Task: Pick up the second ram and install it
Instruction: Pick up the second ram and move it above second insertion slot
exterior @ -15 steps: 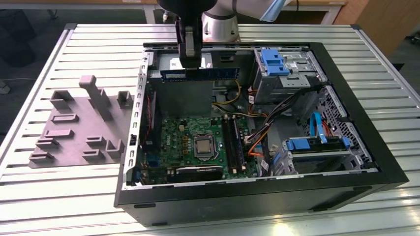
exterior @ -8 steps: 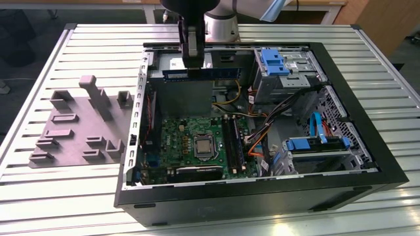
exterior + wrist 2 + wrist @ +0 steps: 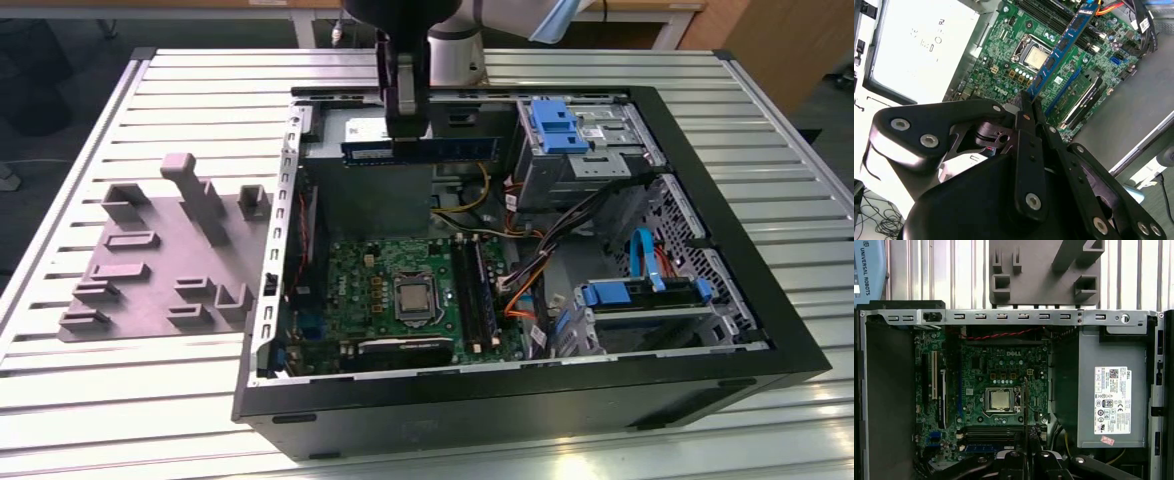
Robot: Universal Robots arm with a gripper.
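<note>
While the gripper hangs above the open black desktop PC case, its fingers are pinched tight on the second ram, a long, thin, dark blue-green circuit-board stick w/ black chips. In the exterior view the stick lies level right at the fingertips. It's gripped off-centre, so more of its length sticks out to one side of the gripper. It touches nothing but the fingers and is well clear of the board.

In the second wrist view the second ram runs straight out from the fingertips. Beyond it is the green motherboard w/ its square silver CPU.

Below the gripper, inside the case, are the long narrow black plastic memory sockets, just beside the CPU. In the first wrist view another blue-green stick looks seated in a socket; can't tell for sure.

The grey moulded tray w/ raised blocks sits on the ribbed metal table, outside the case and well apart from the gripper.
</note>
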